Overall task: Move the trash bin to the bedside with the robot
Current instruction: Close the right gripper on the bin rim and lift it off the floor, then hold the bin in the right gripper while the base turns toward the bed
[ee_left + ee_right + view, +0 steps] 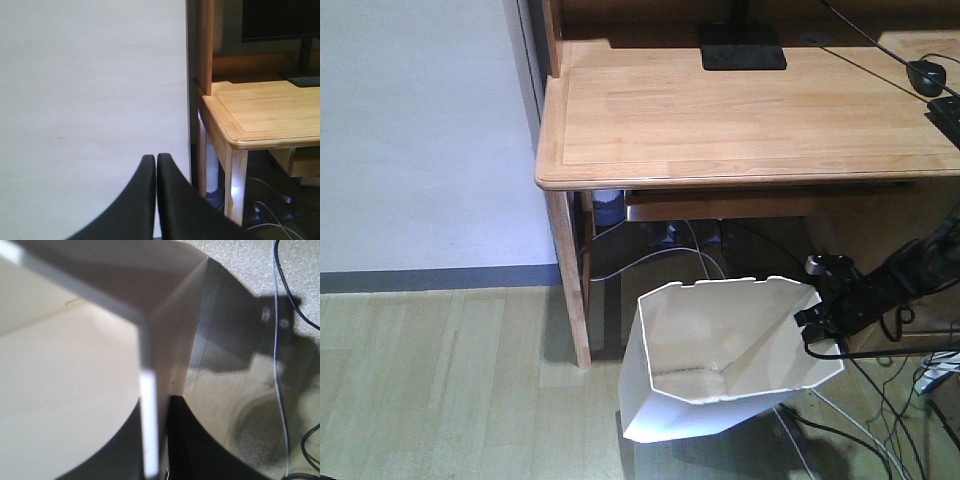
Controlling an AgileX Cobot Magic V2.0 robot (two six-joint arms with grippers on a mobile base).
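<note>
One big wooden desk (740, 110) fills the top of the front view, and the bedside shows in no picture, so the job looks far from done. Next in size is the trash bin (720, 335), white and tall, low in the middle of that view. It is just in front of the desk and leans over, so its open mouth faces the camera. At its rim, on the right side of the frame, the right gripper (817, 318) pinches the thin wall. The right wrist view shows one finger inside and one outside. The left gripper (156, 167), at the bottom of its own view, is squeezed closed with nothing in it. Smallest are the cables (880, 425) on the floor at the lower right. The bin is held by one thin edge only, so a fast pull could make it slip free or tip. Its bottom could also snag on those cables or bump the desk leg (570, 280).
</note>
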